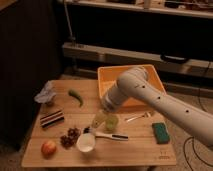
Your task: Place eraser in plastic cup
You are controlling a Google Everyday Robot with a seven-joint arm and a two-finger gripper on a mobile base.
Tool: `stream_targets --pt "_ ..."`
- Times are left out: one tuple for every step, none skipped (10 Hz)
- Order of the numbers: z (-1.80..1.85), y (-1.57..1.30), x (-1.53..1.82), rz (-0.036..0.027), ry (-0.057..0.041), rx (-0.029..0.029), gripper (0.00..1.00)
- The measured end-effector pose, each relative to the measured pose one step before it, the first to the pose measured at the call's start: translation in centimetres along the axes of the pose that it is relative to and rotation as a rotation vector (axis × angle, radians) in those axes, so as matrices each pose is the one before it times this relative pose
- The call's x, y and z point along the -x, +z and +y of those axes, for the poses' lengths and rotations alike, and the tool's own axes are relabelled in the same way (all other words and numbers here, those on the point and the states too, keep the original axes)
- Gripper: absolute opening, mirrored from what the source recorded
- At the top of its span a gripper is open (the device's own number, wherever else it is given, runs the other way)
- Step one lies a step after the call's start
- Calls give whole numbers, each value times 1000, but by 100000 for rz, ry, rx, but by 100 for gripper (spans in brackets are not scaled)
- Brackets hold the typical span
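Wooden table (132, 151) carrying the work set, with the single arm (150, 97) reaching in from the right of the view across the front of the orange tub (122, 67), which lies behind the gripper. The gripper (99, 119) hangs low over the middle of the table; whether it is open or closed cannot be told, and nothing can be made out in its hold. Well to its right lies the green sponge (160, 132), with a fork (138, 117) between the two. Just in front of it stand the white bowl (86, 142) and a white-handled utensil (107, 135); further to the front left are a dark cluster of fruit (70, 137) and the apple (48, 148). The cup (112, 122) stands upright immediately to the right of the gripper; whether the two touch cannot be told. The eraser (52, 118) lies flat to the left of the gripper, well apart from it and at about the same depth on the table, so gripper and cup sit together on one side and the eraser alone on the other. Its long axis runs roughly across the view, the right end tilted slightly away. Judged from this layout, the pick is not yet made: the coming move is a leftward reach, with the jaws best set across the eraser's short width.
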Motion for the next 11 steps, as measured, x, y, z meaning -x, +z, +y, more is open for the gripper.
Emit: stream_targets --pt "-14 18 -16 -8 -43 -39 80" --pt "-17 37 -65 3 -134 -71 80" --pt "159 2 56 573 -731 263 80" --pt "392 -185 -290 2236 -2595 541 80" --pt "745 -247 -458 2955 -5038 714 80" --pt "1297 -152 -1607 4947 -13966 1265 80" --pt "854 230 -1044 2514 -8127 546 80" --pt "914 331 -910 1840 -6223 693 80" --pt "887 309 -1119 642 -6877 933 80" --pt "856 651 -1267 -1785 -6209 556 80" --pt "494 719 -758 -2277 -3252 -661 80"
